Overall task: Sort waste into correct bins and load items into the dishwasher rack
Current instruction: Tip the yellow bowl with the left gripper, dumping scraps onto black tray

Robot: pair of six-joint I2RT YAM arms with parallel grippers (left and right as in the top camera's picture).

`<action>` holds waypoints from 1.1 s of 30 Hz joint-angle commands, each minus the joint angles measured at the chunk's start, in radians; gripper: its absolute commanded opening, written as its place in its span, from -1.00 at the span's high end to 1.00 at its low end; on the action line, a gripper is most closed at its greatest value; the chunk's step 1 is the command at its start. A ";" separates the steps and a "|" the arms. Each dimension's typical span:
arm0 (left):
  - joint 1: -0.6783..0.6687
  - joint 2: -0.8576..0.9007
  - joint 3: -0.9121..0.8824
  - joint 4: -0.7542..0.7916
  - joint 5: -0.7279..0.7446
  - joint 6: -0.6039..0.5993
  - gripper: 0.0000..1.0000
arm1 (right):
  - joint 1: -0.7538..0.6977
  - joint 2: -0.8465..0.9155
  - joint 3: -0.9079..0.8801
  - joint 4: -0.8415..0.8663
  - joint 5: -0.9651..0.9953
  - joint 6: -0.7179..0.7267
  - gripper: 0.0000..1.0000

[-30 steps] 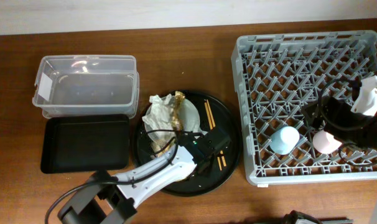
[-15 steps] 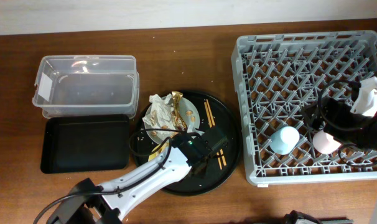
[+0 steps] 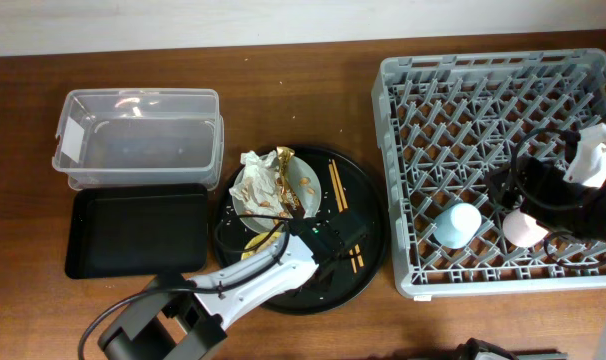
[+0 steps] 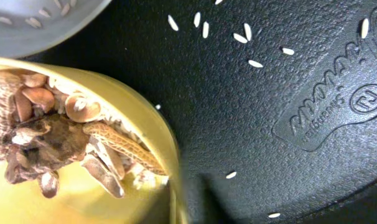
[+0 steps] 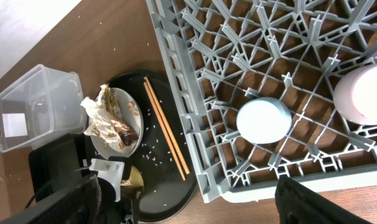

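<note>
Black tray (image 3: 369,215): yellow bowl (image 4: 101,205) beside left gripper (image 3: 333,238).

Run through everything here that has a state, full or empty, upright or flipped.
Clear plastic rectangular tub: empty, lidless.
Shallow black rectangular tray: empty.
Small light-blue cup: upside down in grey plastic rack.
Small pink cup: upside down in rack.
Yellow bowl: upright, holding tan food scraps.
Pale grey round plate: holding crumpled white napkin, shiny brown-gold wrapper.
Right claw: open, empty.

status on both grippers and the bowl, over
Left gripper over round tray by bowl, jaws unseen. Right gripper open, empty, above rack. Bowl on tray, scraps inside, plate edge close by.
</note>
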 commanded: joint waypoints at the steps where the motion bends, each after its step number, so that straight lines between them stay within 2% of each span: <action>1: 0.003 0.011 0.032 -0.043 -0.010 0.037 1.00 | 0.000 0.002 0.006 0.001 0.010 -0.011 -0.81; 3: 0.011 -0.022 0.185 -0.225 -0.106 0.036 1.00 | 0.000 0.002 0.006 0.004 0.010 -0.011 -0.81; 5: 0.077 -0.083 0.333 -0.367 -0.115 0.048 1.00 | 0.000 0.002 0.006 0.005 0.010 -0.011 -0.80; 8: 0.277 -0.212 0.395 -0.378 0.031 0.159 1.00 | 0.000 0.002 0.006 0.005 0.010 -0.011 -0.80; 9: 0.351 -0.240 0.395 -0.377 0.106 0.197 1.00 | 0.000 0.002 0.006 0.004 0.010 -0.011 -0.81; 11: 0.630 -0.281 0.392 -0.377 0.428 0.366 1.00 | 0.000 0.002 0.006 0.004 0.010 -0.011 -0.81; 13: 0.828 -0.277 0.380 -0.378 0.672 0.502 1.00 | 0.000 0.002 0.006 0.004 0.010 -0.011 -0.80; 14: 0.984 -0.267 0.356 -0.378 0.841 0.602 1.00 | 0.000 0.002 0.006 0.006 0.009 -0.011 -0.81; 17: 1.240 -0.203 0.234 -0.399 1.115 0.833 1.00 | 0.000 0.002 0.006 0.009 0.009 -0.011 -0.81; 19: 1.315 -0.144 0.154 -0.388 1.283 0.982 1.00 | 0.000 0.002 0.006 0.014 0.009 -0.011 -0.81; 21: 1.351 -0.074 0.111 -0.389 1.374 1.085 1.00 | 0.000 0.002 0.006 0.016 0.009 -0.011 -0.80; 23: 1.363 0.012 0.061 -0.390 1.478 1.144 1.00 | 0.000 0.002 0.006 0.016 0.009 -0.011 -0.81; 26: 1.406 0.070 0.053 -0.377 1.675 1.143 1.00 | 0.000 0.002 0.006 0.016 0.009 -0.011 -0.81; 28: 1.429 0.069 0.053 -0.454 1.670 1.221 1.00 | 0.000 0.002 0.006 0.015 0.009 -0.011 -0.81; 29: 1.464 0.074 0.054 -0.413 1.645 1.133 1.00 | 0.000 0.002 0.006 0.017 0.009 -0.011 -0.81; 30: 1.492 0.071 0.053 -0.513 1.703 1.165 1.00 | 0.000 0.002 0.006 0.018 0.009 -0.011 -0.81; 31: 1.505 0.068 0.055 -0.540 1.713 1.250 1.00 | 0.000 0.002 0.006 0.018 0.009 -0.011 -0.81; 32: 1.521 0.071 0.054 -0.530 1.676 1.218 1.00 | 0.000 0.002 0.006 0.018 0.009 -0.011 -0.81; 33: 1.533 0.072 0.052 -0.599 1.657 1.233 1.00 | 0.000 0.002 0.006 0.018 0.009 -0.011 -0.81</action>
